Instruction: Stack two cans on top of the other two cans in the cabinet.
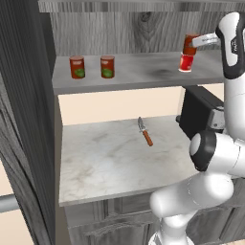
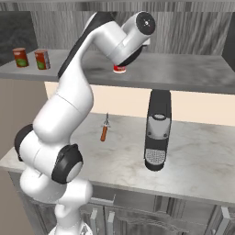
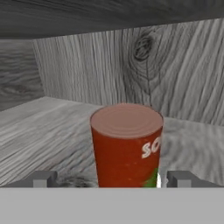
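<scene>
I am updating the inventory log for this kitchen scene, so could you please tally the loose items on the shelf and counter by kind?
Cans: 4
Knife: 1
Coffee machine: 1
Total: 6

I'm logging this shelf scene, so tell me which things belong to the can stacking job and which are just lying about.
Job:
- stacked cans, upper one between the fingers of the gripper
- two single cans at the shelf's left
- cabinet

Lying about:
- knife on the counter
- coffee machine
</scene>
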